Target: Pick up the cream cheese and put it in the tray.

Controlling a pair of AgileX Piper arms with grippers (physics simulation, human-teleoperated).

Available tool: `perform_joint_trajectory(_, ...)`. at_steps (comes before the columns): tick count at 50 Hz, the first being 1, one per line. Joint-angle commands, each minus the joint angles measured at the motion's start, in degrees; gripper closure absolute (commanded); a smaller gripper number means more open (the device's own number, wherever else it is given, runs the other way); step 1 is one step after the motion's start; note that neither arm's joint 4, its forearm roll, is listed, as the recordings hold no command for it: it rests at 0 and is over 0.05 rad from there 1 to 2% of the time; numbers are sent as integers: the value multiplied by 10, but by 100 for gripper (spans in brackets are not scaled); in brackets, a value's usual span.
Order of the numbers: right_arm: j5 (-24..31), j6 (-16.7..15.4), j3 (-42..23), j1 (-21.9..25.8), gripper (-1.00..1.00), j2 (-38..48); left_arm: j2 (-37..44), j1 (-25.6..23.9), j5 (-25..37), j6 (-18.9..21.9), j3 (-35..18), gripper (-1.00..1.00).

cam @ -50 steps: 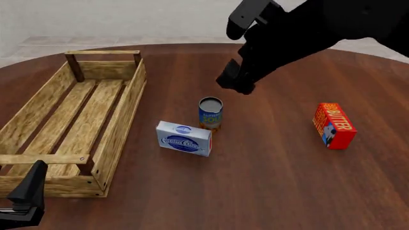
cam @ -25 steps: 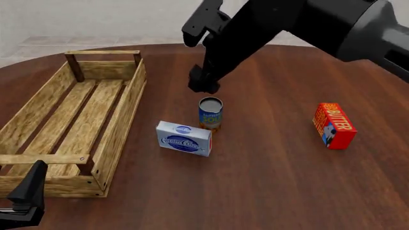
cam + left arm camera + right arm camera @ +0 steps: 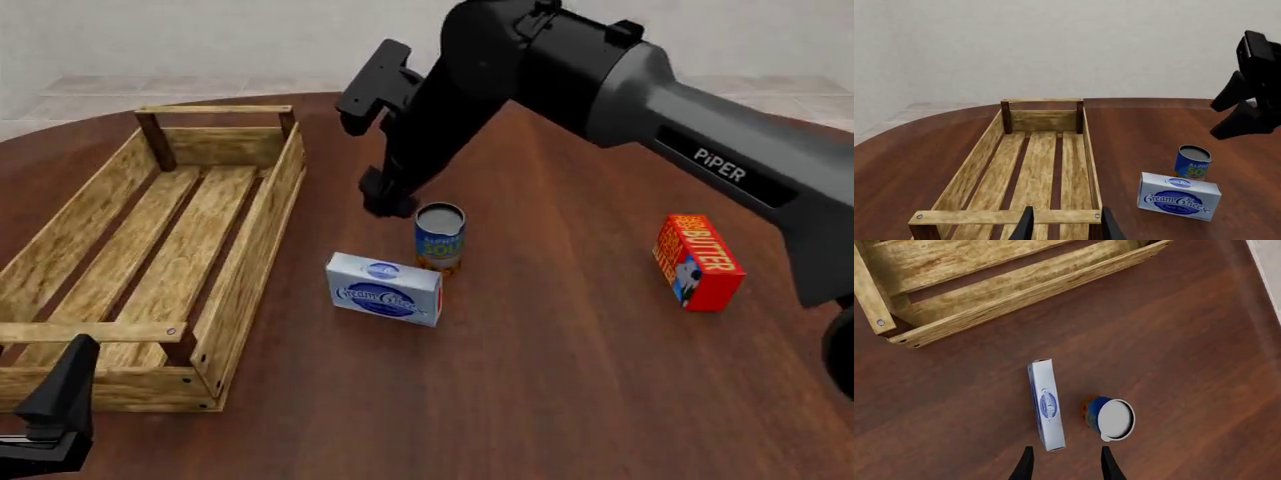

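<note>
Right gripper (image 3: pixel 378 150) upper centre, fingers spread, empty, hovering above can (image 3: pixel 439 237). Left gripper (image 3: pixel 54 420) bottom left, parted, empty. Cream cheese (image 3: pixel 384 288) on table mid-frame, beside tray (image 3: pixel 254 250), reads "Cream Cheese". Arm marked "PIPER"; red box (image 3: pixel 697 262) "BUTTER".

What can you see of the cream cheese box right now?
The cream cheese is a small, flat white-and-pale-blue carton with a dark blue oval logo and white script. It stands on its long narrow edge on the table, ungripped, between the tray and the can, close beside the can; contact is unclear. The right gripper hangs above.
</note>
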Motion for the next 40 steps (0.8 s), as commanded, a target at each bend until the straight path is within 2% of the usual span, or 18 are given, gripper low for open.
perform_joint_trajectory(1,1,-4,-24,4,-100,45,0,0,0,0,0,-100)
perform_joint_trajectory(23,13,-24,-79,8,-100,129,0,0,0,0,0,-100)
perform_joint_trajectory(29,25,-19,-110,14,-100,155,0,0,0,0,0,-100)
perform_joint_trajectory(40,17,-16,-105,18,-100,168,0,0,0,0,0,-100)
